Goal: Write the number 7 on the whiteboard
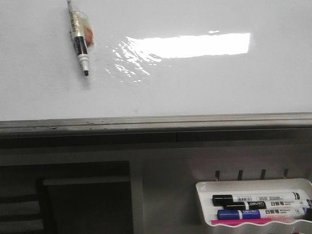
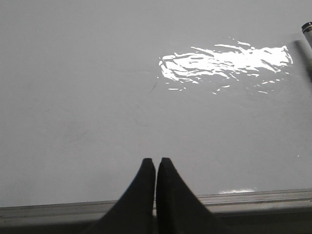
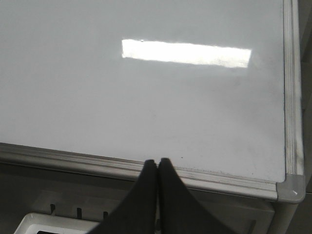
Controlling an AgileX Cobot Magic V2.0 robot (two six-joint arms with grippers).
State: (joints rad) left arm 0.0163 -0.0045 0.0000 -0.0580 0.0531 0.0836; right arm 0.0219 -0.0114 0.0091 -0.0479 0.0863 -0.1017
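The whiteboard (image 1: 195, 87) fills the upper front view, glossy white with a bright glare patch. The number 7 is out of view. A black-tipped marker (image 1: 80, 36), wrapped in yellowish tape, lies on the board at the far left, tip toward the near edge; its end (image 2: 306, 27) shows in the left wrist view. My left gripper (image 2: 156, 160) is shut and empty above the whiteboard (image 2: 97, 97), just inside its near edge. My right gripper (image 3: 157, 160) is shut and empty over the whiteboard's (image 3: 97, 97) near frame. Neither gripper shows in the front view.
A grey metal edge strip (image 1: 156, 121) runs along the board's near side, ending at a corner (image 3: 291, 187) on the right. Below it hangs a white marker tray (image 1: 204, 186) with black and blue markers (image 1: 258, 206). A faint short dark mark (image 2: 153, 87) sits near the glare.
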